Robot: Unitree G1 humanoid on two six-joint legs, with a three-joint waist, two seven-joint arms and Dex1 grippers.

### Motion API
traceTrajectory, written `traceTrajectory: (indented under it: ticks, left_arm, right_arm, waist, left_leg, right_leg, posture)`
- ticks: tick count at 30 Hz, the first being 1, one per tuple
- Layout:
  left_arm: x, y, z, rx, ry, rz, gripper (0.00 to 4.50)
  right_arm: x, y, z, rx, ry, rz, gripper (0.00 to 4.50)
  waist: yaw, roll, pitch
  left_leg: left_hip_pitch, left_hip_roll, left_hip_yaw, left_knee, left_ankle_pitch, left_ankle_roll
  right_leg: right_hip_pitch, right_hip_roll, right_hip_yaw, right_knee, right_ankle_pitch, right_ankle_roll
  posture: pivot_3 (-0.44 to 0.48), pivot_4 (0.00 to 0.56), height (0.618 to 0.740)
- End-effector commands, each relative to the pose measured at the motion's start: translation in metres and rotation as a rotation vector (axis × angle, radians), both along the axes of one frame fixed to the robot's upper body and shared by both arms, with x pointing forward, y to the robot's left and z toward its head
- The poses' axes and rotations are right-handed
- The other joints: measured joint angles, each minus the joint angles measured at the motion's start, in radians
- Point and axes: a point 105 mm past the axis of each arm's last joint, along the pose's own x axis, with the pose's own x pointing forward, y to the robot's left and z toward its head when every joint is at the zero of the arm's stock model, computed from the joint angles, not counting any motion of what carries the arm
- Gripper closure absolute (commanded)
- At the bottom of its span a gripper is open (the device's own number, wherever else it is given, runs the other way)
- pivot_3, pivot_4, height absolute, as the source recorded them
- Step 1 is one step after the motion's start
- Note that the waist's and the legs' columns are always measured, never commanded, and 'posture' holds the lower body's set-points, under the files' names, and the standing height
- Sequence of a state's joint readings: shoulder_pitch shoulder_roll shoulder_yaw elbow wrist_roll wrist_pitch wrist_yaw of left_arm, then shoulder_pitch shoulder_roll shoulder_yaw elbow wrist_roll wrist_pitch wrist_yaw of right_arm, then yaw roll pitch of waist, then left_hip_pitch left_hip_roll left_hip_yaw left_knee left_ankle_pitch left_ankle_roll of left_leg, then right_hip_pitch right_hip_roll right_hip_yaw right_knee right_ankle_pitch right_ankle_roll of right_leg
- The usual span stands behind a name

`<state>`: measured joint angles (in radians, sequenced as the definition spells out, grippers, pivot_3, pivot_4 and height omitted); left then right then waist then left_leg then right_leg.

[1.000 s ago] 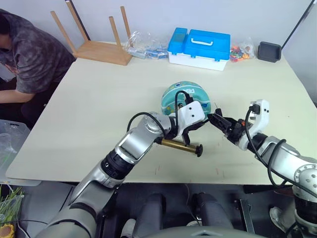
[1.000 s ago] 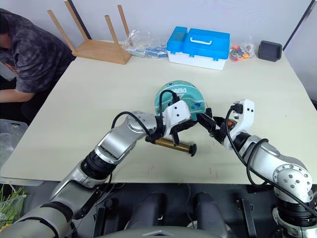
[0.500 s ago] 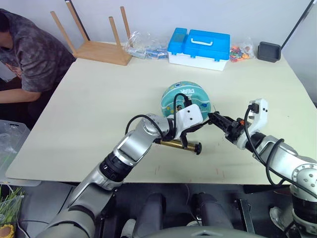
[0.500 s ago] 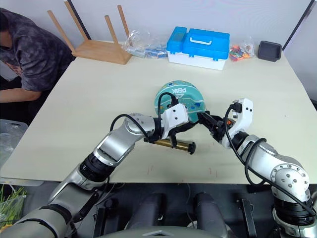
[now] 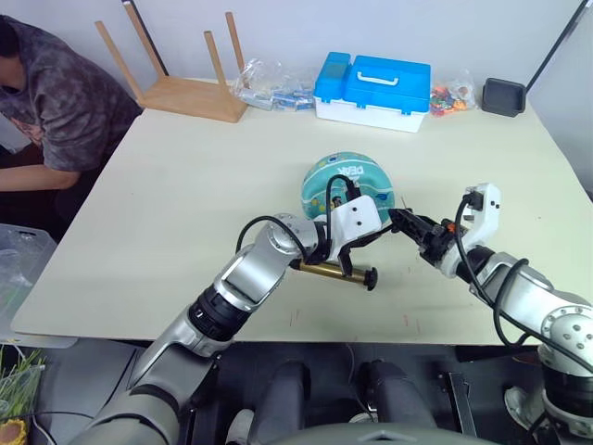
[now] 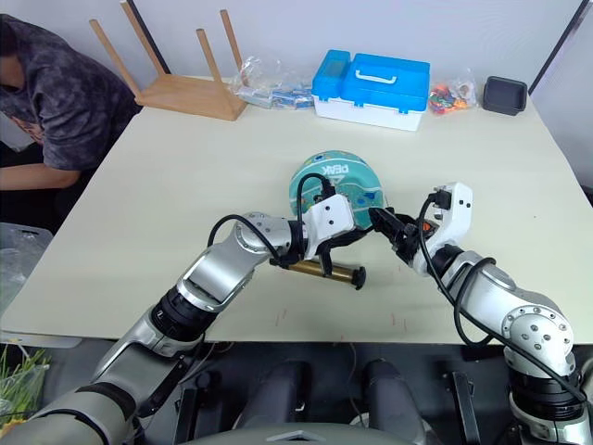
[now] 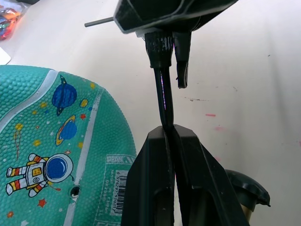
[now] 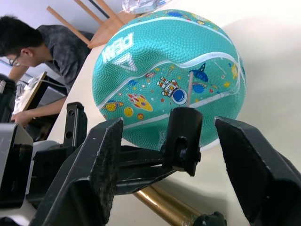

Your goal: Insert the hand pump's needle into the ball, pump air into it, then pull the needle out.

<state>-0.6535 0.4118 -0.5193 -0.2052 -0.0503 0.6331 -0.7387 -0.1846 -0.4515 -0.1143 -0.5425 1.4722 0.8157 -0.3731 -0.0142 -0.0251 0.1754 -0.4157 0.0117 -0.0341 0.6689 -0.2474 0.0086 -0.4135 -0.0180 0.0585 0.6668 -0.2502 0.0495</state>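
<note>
The teal ball [image 5: 345, 178] rests mid-table with its white lettering facing up. In front of it lies the hand pump [image 5: 326, 272], a bronze cylinder with a black handle. My left gripper [image 7: 167, 133] is shut on the pump's thin black hose [image 7: 162, 94], just below the needle's black fitting [image 8: 184, 141]. My right gripper [image 8: 168, 123] stands open, one finger on each side of that fitting with gaps both ways. The needle [image 8: 189, 87] points past the ball's side, clear of the rubber. The ball's valve hole [image 7: 74, 191] shows beside a white label.
A blue-and-white case [image 5: 375, 88] stands at the table's far edge, with plastic bags [image 5: 269, 85], a bag of coloured pieces [image 5: 451, 97] and a black tray [image 5: 503, 95]. An overturned wooden stool [image 5: 181, 93] lies at the far left. A person [image 5: 56, 102] sits at the left side.
The ball has stayed in place, its lettering still up. My right gripper has edged slightly toward my left gripper. The pump has stayed put.
</note>
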Motion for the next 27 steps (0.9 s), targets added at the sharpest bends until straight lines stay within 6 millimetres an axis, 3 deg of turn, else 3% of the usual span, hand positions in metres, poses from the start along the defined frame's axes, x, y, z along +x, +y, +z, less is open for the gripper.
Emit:
traceTrajectory:
  ticks: [1,3,9,12,14,18,23,24,25,27]
  left_arm:
    - [-0.002,-0.003,0.014,-0.035,-0.047,-0.017,4.50]
    - [-0.003,-0.003,0.014,-0.036,-0.048,-0.015,4.50]
    - [-0.004,-0.006,0.017,-0.056,-0.053,-0.019,4.50]
    - [-0.013,-0.019,0.029,-0.222,-0.017,-0.124,4.50]
    - [-0.013,-0.016,0.026,-0.245,0.078,-0.127,4.50]
    - [-0.013,-0.004,0.034,-0.355,0.171,-0.117,3.16]
    - [-0.025,0.026,0.049,-0.451,0.222,-0.146,0.84]
    - [-0.026,0.031,0.048,-0.448,0.228,-0.138,0.73]
    - [-0.028,0.037,0.047,-0.446,0.234,-0.132,0.03]
    - [-0.032,0.055,0.050,-0.461,0.247,-0.108,0.00]
  right_arm:
    - [-0.001,0.000,0.010,0.007,-0.044,-0.008,3.15]
    - [0.000,-0.001,0.011,0.012,-0.048,-0.012,4.17]
    - [-0.001,0.001,0.012,0.007,-0.051,0.000,4.18]
    - [0.000,0.000,0.013,-0.016,-0.061,0.001,4.18]
    - [0.002,-0.004,0.015,-0.056,-0.071,0.001,4.18]
    - [0.001,-0.012,0.013,-0.241,-0.087,0.051,4.18]
    - [0.001,-0.025,0.019,-0.438,-0.125,0.109,4.18]
    - [0.001,-0.026,0.020,-0.466,-0.133,0.122,4.18]
    - [0.001,-0.027,0.022,-0.499,-0.145,0.138,4.18]
    - [0.001,-0.024,0.030,-0.626,-0.206,0.205,4.18]
  waist:
    - [0.000,0.000,0.000]
    - [0.000,0.000,0.000]
    - [0.000,0.000,0.000]
    - [0.000,0.001,-0.001]
    - [0.000,0.001,-0.001]
    - [0.001,0.002,0.000]
    - [-0.005,0.002,0.000]
    - [-0.006,0.003,0.000]
    - [-0.006,0.003,0.000]
    - [-0.006,0.003,0.000]
  left_leg:
    - [0.000,0.000,0.000,0.000,0.000,0.000]
    - [0.000,0.000,0.000,0.000,0.000,0.000]
    - [0.000,0.000,0.000,0.000,0.000,0.000]
    - [0.001,0.000,0.000,0.000,0.000,0.000]
    - [0.001,0.000,0.000,0.001,0.000,0.000]
    - [0.001,0.000,0.001,0.001,0.000,0.000]
    - [0.002,0.000,0.001,0.002,0.000,0.000]
    - [0.002,0.000,0.001,0.002,0.000,0.000]
    - [0.002,0.000,0.001,0.002,0.000,0.000]
    - [0.002,0.000,0.001,0.002,0.000,0.000]
  right_leg:
    - [0.000,0.000,0.000,0.000,0.000,0.000]
    - [0.000,0.000,0.000,0.000,0.000,0.000]
    - [0.000,0.000,0.000,0.001,0.000,0.000]
    - [0.000,0.000,0.000,0.001,0.000,0.000]
    - [0.000,-0.001,0.001,0.002,0.000,0.000]
    - [0.000,0.000,0.000,0.004,0.000,0.000]
    - [0.000,0.000,0.001,0.004,0.000,0.000]
    - [0.000,0.001,0.000,0.004,0.000,0.000]
    - [0.000,0.001,0.001,0.005,0.000,-0.001]
    - [0.000,0.001,0.000,0.005,0.000,-0.001]
  posture:
    - [0.000,0.150,0.740]
    - [0.000,0.150,0.740]
    - [0.000,0.150,0.740]
    - [0.000,0.150,0.740]
    - [0.000,0.150,0.740]
    - [0.000,0.150,0.740]
    - [0.000,0.150,0.740]
    - [0.000,0.150,0.740]
    - [0.000,0.150,0.740]
    - [0.000,0.150,0.740]
